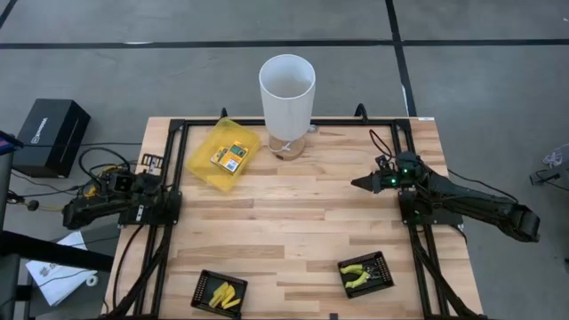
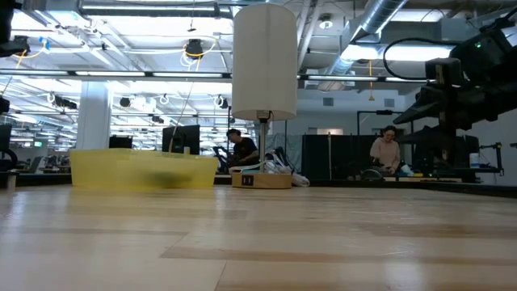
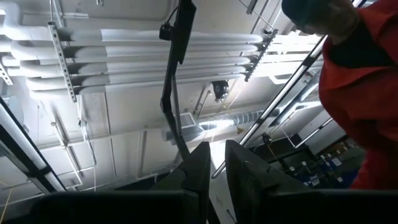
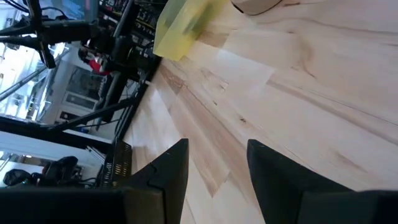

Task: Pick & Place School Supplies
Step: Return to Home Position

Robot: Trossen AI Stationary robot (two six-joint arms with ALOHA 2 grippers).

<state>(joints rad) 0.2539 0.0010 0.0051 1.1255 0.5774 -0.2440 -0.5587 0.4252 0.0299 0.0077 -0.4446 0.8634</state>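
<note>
A translucent yellow bin stands at the table's far left with a yellow-orange packet (image 1: 233,158) showing on it; whether the packet is inside, I cannot tell. By the near edge, one black tray (image 1: 204,300) carries short yellow pieces (image 1: 226,294). A second black tray (image 1: 382,264) carries yellow-green plier-like tools (image 1: 358,275). My right gripper (image 1: 360,183) hangs open over bare wood at the right, pointing toward the table's left. My left gripper (image 3: 216,171) is drawn back at the left edge and points up at the ceiling. A narrow gap separates its fingers, and nothing is between them.
A tall white cylinder (image 1: 286,96) stands on a small base at the far middle of the table. A black frame (image 1: 173,169) runs along the table's sides. A person in red (image 3: 364,81) stands close beside the left arm. Bare wood lies in the table's middle (image 1: 293,213).
</note>
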